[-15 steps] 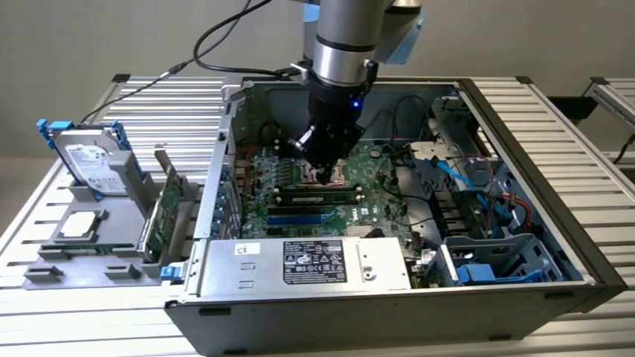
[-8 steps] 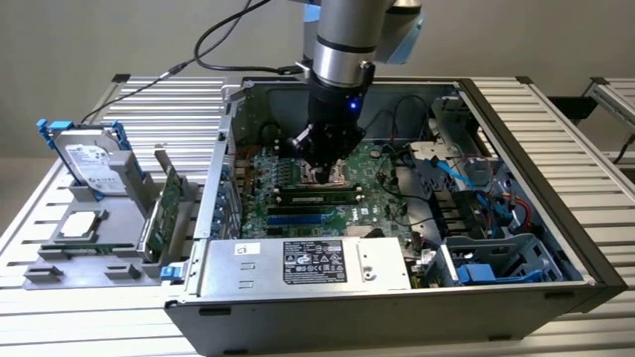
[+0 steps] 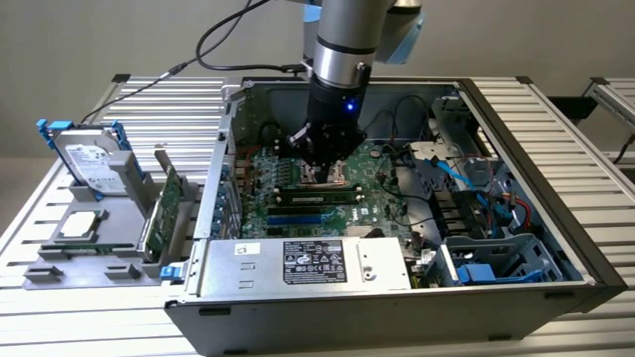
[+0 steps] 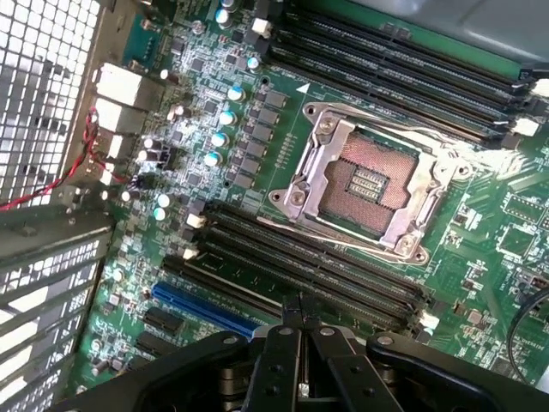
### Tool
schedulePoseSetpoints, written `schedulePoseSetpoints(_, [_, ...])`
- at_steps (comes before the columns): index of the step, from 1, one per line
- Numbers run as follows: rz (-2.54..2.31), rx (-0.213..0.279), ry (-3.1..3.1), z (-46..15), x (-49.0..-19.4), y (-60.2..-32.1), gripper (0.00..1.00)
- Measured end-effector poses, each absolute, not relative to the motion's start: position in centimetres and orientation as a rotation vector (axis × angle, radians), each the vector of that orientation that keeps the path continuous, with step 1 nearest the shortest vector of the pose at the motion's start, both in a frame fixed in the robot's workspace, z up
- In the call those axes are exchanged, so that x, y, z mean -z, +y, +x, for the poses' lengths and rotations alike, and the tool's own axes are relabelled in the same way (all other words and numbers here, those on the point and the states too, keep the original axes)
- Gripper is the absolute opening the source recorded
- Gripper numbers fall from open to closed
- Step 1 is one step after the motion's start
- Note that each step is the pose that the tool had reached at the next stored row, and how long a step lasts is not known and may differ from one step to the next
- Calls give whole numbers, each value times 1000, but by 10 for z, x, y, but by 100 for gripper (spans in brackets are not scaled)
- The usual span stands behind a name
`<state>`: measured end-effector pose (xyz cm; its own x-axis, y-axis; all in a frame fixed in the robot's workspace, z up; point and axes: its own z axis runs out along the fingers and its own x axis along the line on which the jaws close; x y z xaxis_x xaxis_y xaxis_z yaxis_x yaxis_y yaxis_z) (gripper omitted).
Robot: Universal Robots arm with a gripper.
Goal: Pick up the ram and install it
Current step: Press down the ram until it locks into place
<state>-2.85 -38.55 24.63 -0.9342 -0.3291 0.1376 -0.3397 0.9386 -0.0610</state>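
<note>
The arm reaches down into the open computer case [image 3: 585, 253]. My gripper [image 3: 323, 167] hangs just above the motherboard's CPU socket [image 4: 369, 180], shut with nothing between its fingers. The wrist view has the closed fingertips [image 4: 296, 313] meeting over a bank of black memory slots [image 4: 309, 266]. The ram [image 3: 317, 198], a narrow green stick with a pale label, sits along a slot just on the near side of the socket in the exterior view, a little in front of the gripper.
A power supply [image 3: 308, 264] fills the case's near side. Blue and black cables [image 3: 466, 178] and a drive cage [image 3: 496, 260] lie at the exterior view's right. Outside, a grey holder [image 3: 70, 260] carries a hard drive [image 3: 89, 160] and an expansion card [image 3: 163, 216].
</note>
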Motion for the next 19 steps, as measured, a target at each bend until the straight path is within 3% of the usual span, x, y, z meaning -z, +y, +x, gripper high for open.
schedulePoseSetpoints(19, [241, -128, -3040, -28, -246, -385, 11])
